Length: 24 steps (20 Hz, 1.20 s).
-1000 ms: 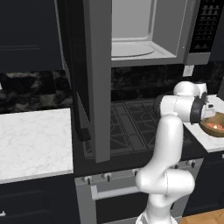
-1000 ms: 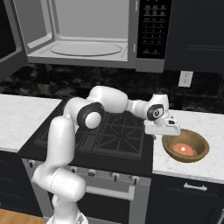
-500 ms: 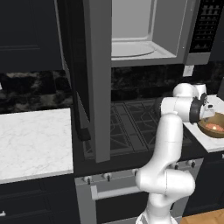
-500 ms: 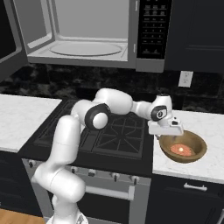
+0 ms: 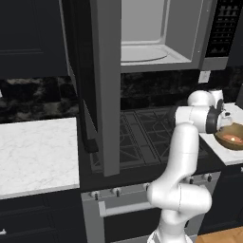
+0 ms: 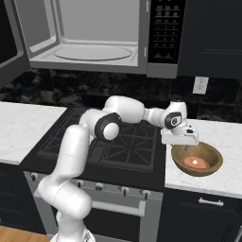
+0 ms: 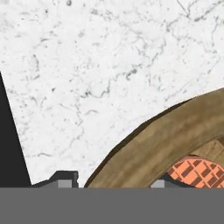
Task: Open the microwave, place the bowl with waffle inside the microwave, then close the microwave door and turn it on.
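The gripper [image 6: 182, 142] hangs over the far-left rim of the bowl with waffle [image 6: 197, 159], which sits on the counter [image 6: 227, 142] right of the stove. In the hand view its tips straddle the rim wall, one outside, one inside by the waffle. Whether they pinch it yet cannot be told. The microwave [image 6: 94, 33] stands open, up and left of the hand.

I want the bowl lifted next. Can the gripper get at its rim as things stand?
Probably yes: the gripper straddles the far-left rim of the bowl with waffle, one fingertip outside, nothing in between.
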Motion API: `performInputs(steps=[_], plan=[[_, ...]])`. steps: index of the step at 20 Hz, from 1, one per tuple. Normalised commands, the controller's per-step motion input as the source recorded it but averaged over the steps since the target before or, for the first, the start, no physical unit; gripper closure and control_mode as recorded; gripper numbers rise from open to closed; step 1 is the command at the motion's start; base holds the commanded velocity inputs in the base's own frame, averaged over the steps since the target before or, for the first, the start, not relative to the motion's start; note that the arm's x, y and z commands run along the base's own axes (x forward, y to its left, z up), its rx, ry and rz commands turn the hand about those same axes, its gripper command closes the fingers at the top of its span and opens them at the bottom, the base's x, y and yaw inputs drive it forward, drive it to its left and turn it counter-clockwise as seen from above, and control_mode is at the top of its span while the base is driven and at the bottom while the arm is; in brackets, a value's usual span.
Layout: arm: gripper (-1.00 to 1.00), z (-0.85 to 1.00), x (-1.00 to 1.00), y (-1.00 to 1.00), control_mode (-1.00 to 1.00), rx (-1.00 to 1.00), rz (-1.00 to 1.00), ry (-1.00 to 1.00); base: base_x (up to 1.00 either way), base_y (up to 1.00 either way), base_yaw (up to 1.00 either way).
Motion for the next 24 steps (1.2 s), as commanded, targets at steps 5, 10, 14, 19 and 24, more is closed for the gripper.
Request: performInputs(steps=[5, 10, 14, 19, 24], plan=[[1.00, 0.00, -0.14, 0.00, -1.00, 0.01, 0.00, 0.00, 0.00, 0.00, 0.00], [1.00, 0.06, -0.46, 0.05, -1.00, 0.02, 0.21, -0.09, 0.00, 0.00, 0.00], [1.00, 0.34, -0.54, 0.34, -1.00, 0.00, 0.38, -0.26, 0.00, 0.00, 0.00], [1.00, 0.64, -0.40, 0.65, -1.00, -0.01, 0.46, -0.29, 0.00, 0.00, 0.00], [1.00, 0.75, -0.27, 0.94, -1.00, -0.17, 0.55, -0.21, 0.00, 0.00, 0.00]])
